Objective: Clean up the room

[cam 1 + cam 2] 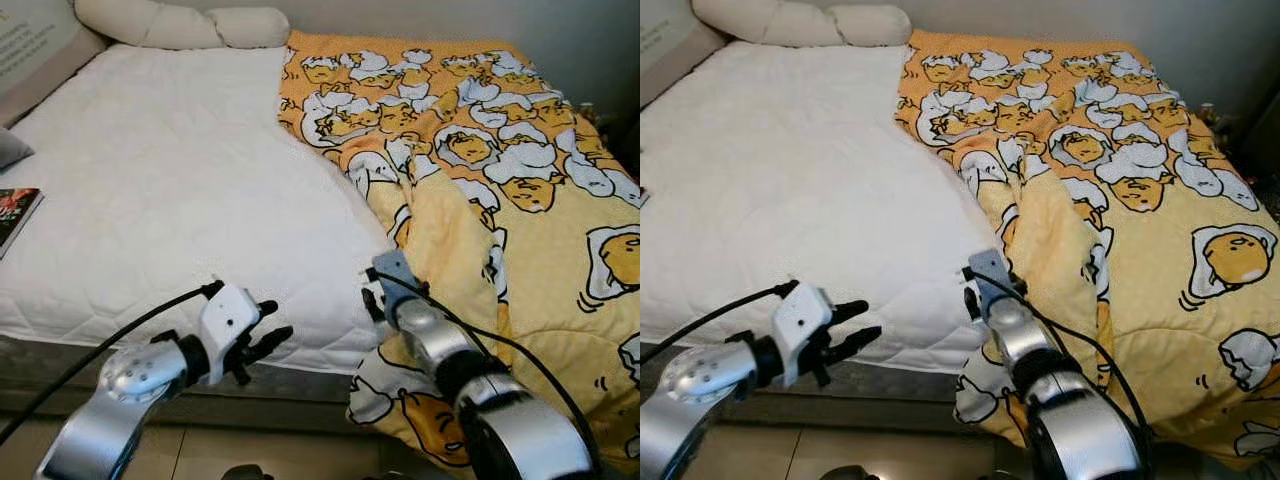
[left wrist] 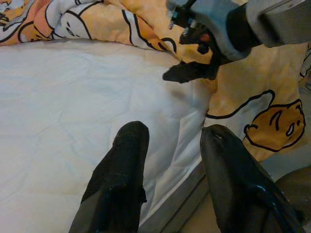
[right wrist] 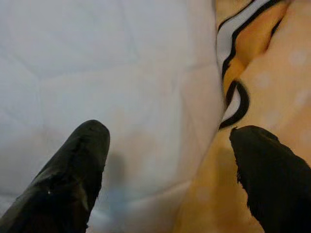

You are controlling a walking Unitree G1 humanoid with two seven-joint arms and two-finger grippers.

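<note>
Right gripper (image 3: 167,170), fingers spread, straddles the edge of the yellow blanket (image 1: 520,230) on the white mattress (image 1: 170,190). Left gripper (image 1: 262,340), also spread, hovers beside. The blanket looks soft, light and limp; best pinched at its near folded edge.

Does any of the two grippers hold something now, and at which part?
Nothing is held. The right gripper is open at the edge of the yellow blanket on the white mattress. The left gripper is open over the mattress edge.
</note>
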